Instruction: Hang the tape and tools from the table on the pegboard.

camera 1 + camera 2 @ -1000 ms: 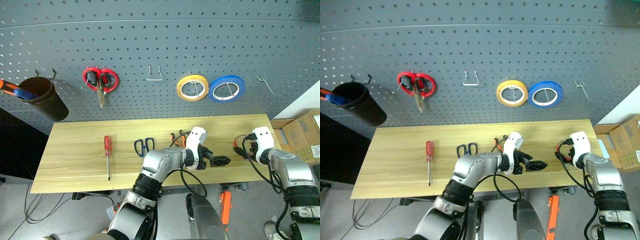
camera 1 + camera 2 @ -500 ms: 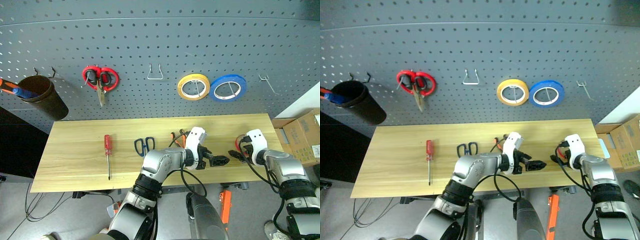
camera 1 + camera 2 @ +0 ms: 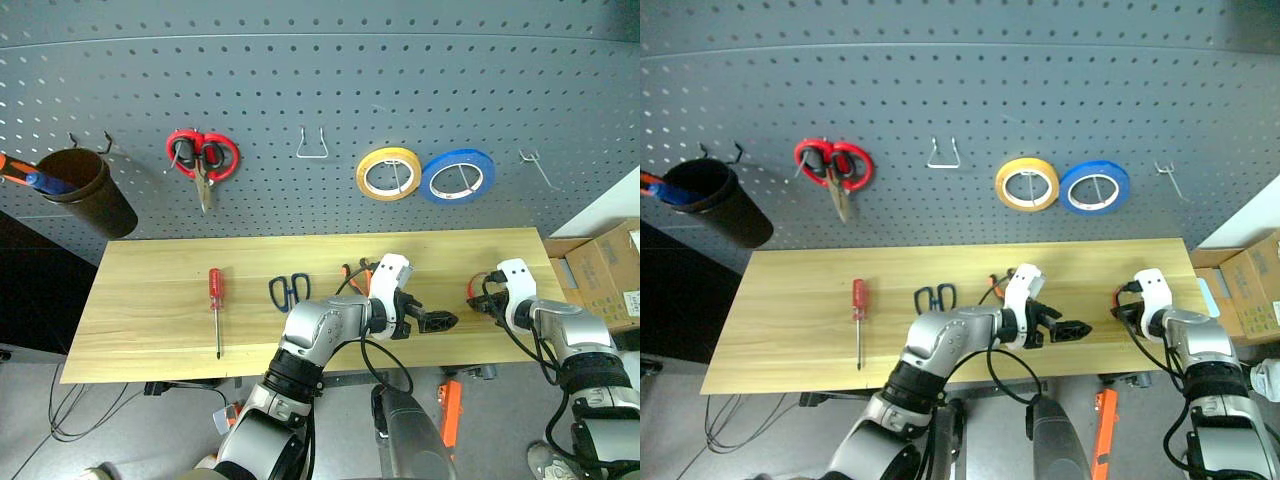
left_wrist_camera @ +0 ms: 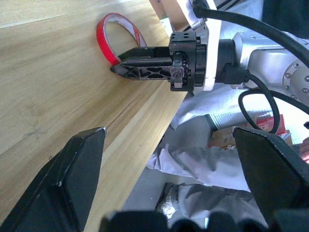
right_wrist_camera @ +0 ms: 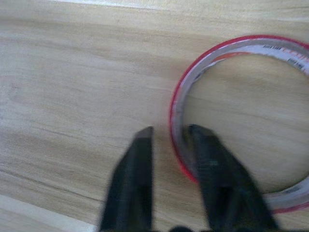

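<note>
The red tape (image 5: pixel 227 46) lies flat near the right end of the light wooden table (image 3: pixel 150 330). My right gripper (image 5: pixel 169 130) is open around its rim, one finger inside the ring and one outside; the left wrist view shows that right gripper (image 4: pixel 116 68) at the tape (image 4: pixel 104 36). My left gripper (image 3: pixel 440 321) hovers open over the table's front middle, holding nothing. The dark-blue scissors (image 3: pixel 288 291), orange-and-black pliers (image 3: pixel 352 274) and red screwdriver (image 3: pixel 215 300) lie on the table. The grey pegboard (image 3: pixel 300 80) rises behind.
On the pegboard hang red-handled scissors (image 3: pixel 202 158), a yellow roll (image 3: pixel 387 172), a blue roll (image 3: pixel 457 176) and a dark cup (image 3: pixel 88 192) with tools. Bare wire hooks sit at the middle (image 3: pixel 312 145) and right (image 3: pixel 535 165). A cardboard box (image 3: pixel 610 270) stands right of the table.
My right gripper has sunk slightly onto the tape and its fingers are still open around the rim. The left arm has stayed put.
</note>
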`<state>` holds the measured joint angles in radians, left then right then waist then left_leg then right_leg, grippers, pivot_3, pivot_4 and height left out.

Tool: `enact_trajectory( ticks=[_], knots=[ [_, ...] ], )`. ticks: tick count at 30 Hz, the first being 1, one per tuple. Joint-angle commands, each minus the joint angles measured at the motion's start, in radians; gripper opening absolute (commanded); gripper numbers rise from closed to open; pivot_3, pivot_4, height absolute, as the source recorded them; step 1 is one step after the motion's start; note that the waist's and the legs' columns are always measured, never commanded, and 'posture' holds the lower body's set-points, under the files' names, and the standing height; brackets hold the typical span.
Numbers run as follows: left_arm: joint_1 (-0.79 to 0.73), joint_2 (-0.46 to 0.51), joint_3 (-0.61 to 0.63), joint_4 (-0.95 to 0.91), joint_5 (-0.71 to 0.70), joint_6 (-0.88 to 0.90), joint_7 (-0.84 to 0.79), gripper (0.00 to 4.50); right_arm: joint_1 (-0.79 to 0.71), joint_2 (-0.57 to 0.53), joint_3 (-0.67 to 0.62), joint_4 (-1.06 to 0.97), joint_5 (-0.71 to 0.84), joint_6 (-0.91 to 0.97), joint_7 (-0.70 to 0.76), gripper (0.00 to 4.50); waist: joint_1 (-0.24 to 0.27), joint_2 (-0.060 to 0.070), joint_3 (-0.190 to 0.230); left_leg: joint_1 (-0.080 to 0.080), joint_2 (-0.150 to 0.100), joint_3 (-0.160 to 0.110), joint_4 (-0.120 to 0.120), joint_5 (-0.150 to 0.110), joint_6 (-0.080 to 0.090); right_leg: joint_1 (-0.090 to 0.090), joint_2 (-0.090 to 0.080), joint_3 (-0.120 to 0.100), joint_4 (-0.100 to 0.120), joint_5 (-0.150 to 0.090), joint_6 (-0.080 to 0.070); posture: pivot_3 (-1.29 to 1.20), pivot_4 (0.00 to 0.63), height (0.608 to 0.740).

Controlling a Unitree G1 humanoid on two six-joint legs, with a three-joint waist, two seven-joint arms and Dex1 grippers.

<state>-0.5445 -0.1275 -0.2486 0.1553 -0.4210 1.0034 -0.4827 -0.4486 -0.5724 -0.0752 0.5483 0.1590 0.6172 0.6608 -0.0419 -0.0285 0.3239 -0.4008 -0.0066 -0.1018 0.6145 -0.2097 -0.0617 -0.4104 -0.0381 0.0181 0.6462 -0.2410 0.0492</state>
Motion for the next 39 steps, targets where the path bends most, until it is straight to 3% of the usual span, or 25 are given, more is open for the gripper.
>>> enact_trajectory(
  ticks=[1,10,16,20,26,33,39],
  knots=[
    [-0.007,-0.012,-0.006,-0.032,-0.009,-0.006,-0.006,4.50,0.013,-0.002,-0.004,-0.008,0.005,-0.002,0.009,0.03,0.001,0.000,0.000,0.000,0.000,0.000,0.000,0.000,0.000,0.000,0.000,0.000,0.000,0.000,0.000,0.02,0.344,0.740],
    [-0.029,-0.017,-0.010,-0.028,-0.008,-0.035,-0.025,4.50,0.082,-0.028,-0.027,-0.131,-0.017,-0.035,-0.062,0.03,0.008,0.000,0.000,0.000,0.000,0.000,0.000,0.000,0.000,0.000,0.000,0.000,0.000,0.000,0.000,-0.01,0.322,0.740],
    [-0.050,-0.003,-0.038,-0.111,-0.025,-0.051,-0.066,4.50,0.295,0.000,-0.117,-0.539,-0.022,0.024,-0.211,0.03,0.009,0.005,-0.003,-0.003,-0.001,0.000,0.000,-0.001,-0.003,-0.003,-0.001,0.000,0.000,-0.001,0.002,-0.08,0.270,0.740],
    [-0.065,0.008,-0.038,-0.164,-0.044,-0.043,-0.098,4.50,0.453,0.088,-0.184,-0.848,-0.019,0.110,-0.338,0.03,0.009,0.012,-0.011,-0.006,0.000,0.000,0.000,0.001,-0.009,-0.006,-0.001,0.000,0.000,-0.002,0.003,-0.12,0.233,0.740],
    [-0.114,0.030,-0.024,-0.220,-0.068,-0.071,-0.155,4.50,0.616,0.194,-0.140,-1.158,-0.154,0.023,-0.515,0.03,-0.014,0.022,-0.043,-0.015,-0.001,0.001,0.005,0.001,-0.011,-0.014,-0.001,0.000,0.001,-0.001,0.003,-0.20,0.165,0.740],
    [-0.217,0.021,0.049,-0.241,-0.094,-0.112,-0.137,4.50,0.525,0.225,-0.064,-1.167,-0.309,-0.157,-0.636,0.03,-0.050,0.022,-0.095,-0.014,-0.001,0.003,0.015,-0.001,-0.006,-0.010,-0.001,0.002,0.000,0.007,0.009,-0.23,0.101,0.740],
    [-0.284,0.026,0.122,-0.230,-0.103,-0.136,-0.093,4.50,0.325,0.236,-0.065,-0.972,-0.313,-0.281,-0.659,0.03,-0.076,0.022,-0.141,-0.013,-0.001,0.004,0.016,0.002,-0.003,-0.009,0.000,0.003,0.000,0.012,0.007,-0.21,0.056,0.740]
  ],
)
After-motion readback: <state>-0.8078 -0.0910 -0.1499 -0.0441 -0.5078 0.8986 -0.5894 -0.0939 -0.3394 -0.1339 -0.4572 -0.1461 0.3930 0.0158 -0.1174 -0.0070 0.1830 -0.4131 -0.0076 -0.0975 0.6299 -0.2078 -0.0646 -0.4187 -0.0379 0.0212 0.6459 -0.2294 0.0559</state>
